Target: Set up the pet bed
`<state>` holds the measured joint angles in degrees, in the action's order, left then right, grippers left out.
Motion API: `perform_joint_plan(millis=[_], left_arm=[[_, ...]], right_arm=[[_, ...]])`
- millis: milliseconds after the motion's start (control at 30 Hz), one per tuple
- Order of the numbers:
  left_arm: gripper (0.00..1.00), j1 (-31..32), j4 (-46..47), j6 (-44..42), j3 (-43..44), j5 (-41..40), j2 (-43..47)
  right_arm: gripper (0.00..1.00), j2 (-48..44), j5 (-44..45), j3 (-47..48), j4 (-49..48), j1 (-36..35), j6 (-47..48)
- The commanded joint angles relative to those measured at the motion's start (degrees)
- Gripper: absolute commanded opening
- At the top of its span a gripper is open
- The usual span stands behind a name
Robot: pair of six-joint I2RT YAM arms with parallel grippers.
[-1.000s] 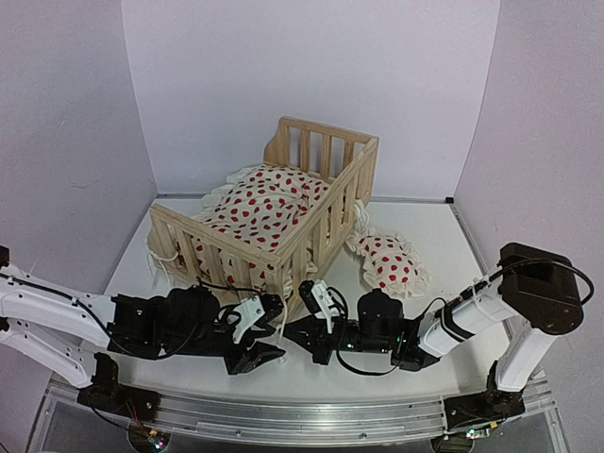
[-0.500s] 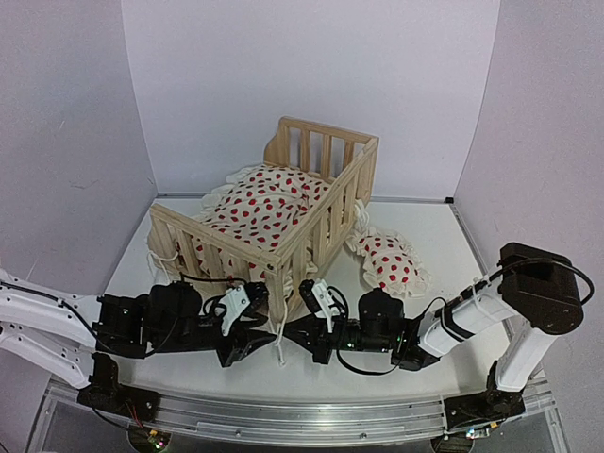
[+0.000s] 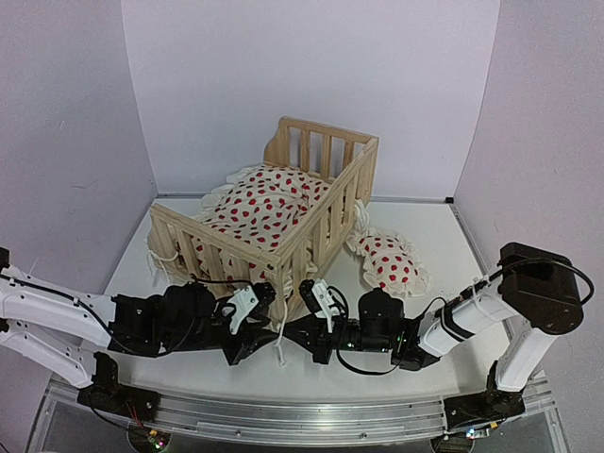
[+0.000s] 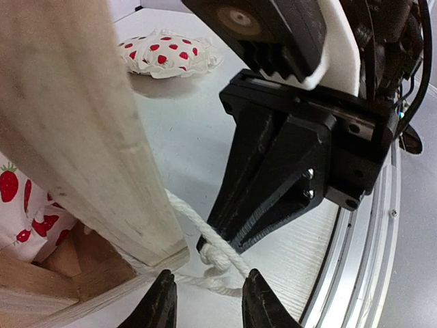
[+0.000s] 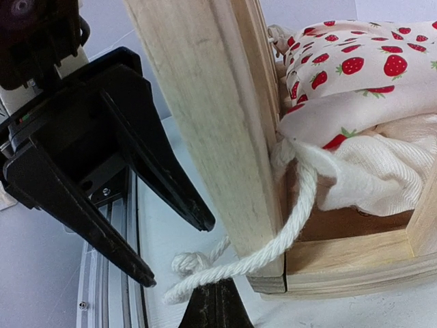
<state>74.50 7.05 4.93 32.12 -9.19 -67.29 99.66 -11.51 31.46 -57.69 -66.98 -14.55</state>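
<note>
The pet bed (image 3: 326, 215) is a pine frame with a red-dotted ruffled cushion (image 3: 264, 208) lying inside. Its near corner post shows in the left wrist view (image 4: 82, 137) and the right wrist view (image 5: 212, 116). A white tie string (image 5: 273, 249) runs from the cushion round the post to a knot (image 4: 217, 256). My right gripper (image 3: 294, 332) is shut on this string at the post's foot; its jaws meet at the frame's bottom edge (image 5: 215, 295). My left gripper (image 3: 255, 330) is open, its fingertips straddling the knot (image 4: 209, 275) without touching it.
The small separate red-dotted pillow (image 3: 389, 261) lies on the white table right of the bed, also seen in the left wrist view (image 4: 164, 51). More tie strings hang at the bed's left corner (image 3: 156, 257). The metal rail (image 3: 311, 415) runs along the table's near edge.
My left gripper drew back to the left, then came right again to the string by the corner post. The right gripper and the bed have not moved.
</note>
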Motion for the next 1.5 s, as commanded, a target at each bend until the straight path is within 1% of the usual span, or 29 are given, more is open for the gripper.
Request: perform_joint_plan(millis=[0, 267, 500, 633, 700, 800, 833, 867, 900, 933, 1033, 1067, 1100, 1133, 1200, 1233, 1367, 1467], left_arm=[[0.30, -1.1, 5.2, 0.4, 2.4, 1.7, -0.6], [0.29, -1.6, 5.8, 0.0, 3.7, 3.9, -3.2], [0.28, -2.2, 6.3, -0.4, 4.8, 3.8, -3.8], [0.24, -2.3, 6.3, -0.5, 5.7, 3.8, -5.1], [0.20, -2.3, 6.3, -0.8, 6.1, 4.4, -5.6], [0.04, -2.3, 6.2, -1.3, 6.1, 4.5, -5.6], [0.00, -2.3, 6.2, -1.4, 5.8, 4.4, -5.3], [0.00, -2.3, 6.2, -1.4, 5.6, 4.3, -5.0], [0.00, -2.3, 6.2, -1.5, 5.3, 4.2, -4.6], [0.00, -2.3, 6.1, -1.4, 5.1, 4.1, -4.1], [0.00, -2.3, 6.1, -0.9, 4.6, 4.3, -3.1], [0.00, -2.3, 6.2, -0.6, 4.5, 4.0, -2.9], [0.00, -2.3, 6.1, -0.3, 4.4, 4.0, -2.7], [0.00, -2.3, 6.1, -0.2, 4.2, 4.0, -2.6], [0.00, -2.3, 6.2, 0.3, 3.9, 3.6, -2.2], [0.00, -2.3, 6.2, 0.7, 3.6, 3.6, -1.8], [0.00, -2.3, 6.1, 1.5, 2.9, 3.4, -0.7], [0.00, -2.3, 6.1, 1.9, 2.6, 2.9, 0.2]], right_arm=[[0.00, -1.5, -1.0, 1.4, -2.7, 0.1, 0.6], [0.00, -1.6, -1.3, 1.3, -2.6, 0.1, 0.7], [0.00, -1.6, -2.1, 1.3, -2.6, 0.1, 0.8], [0.00, -1.5, -3.1, 1.5, -2.5, 0.1, 0.9], [0.00, -1.5, -3.3, 1.5, -2.5, 0.1, 0.9], [0.00, -2.1, -2.5, 1.1, -2.3, 0.1, 0.6], [0.00, -2.6, -1.5, 0.6, -1.9, 0.1, 0.4], [0.00, -3.1, -0.2, 0.0, -1.2, 0.1, 0.1], [0.02, -3.8, 1.5, -0.9, -0.4, 0.1, -0.1], [0.07, -4.5, 3.5, -2.0, 0.2, 0.1, -0.4], [0.08, -5.7, 6.2, -4.7, 0.6, 0.1, -0.4], [0.12, -5.9, 7.0, -5.3, 0.7, 0.1, -0.7], [0.19, -6.0, 7.6, -5.9, 0.8, 0.1, -0.9], [0.20, -5.8, 7.7, -6.3, 0.8, 0.1, -1.0], [0.19, -5.3, 7.8, -7.1, 0.8, 0.1, -1.0], [0.21, -5.0, 6.8, -7.1, 0.8, 0.1, -0.7], [0.44, -1.8, 0.0, -4.0, 0.5, -0.2, 0.9], [0.55, 0.8, -1.3, -1.5, -1.5, -0.6, 1.7]])
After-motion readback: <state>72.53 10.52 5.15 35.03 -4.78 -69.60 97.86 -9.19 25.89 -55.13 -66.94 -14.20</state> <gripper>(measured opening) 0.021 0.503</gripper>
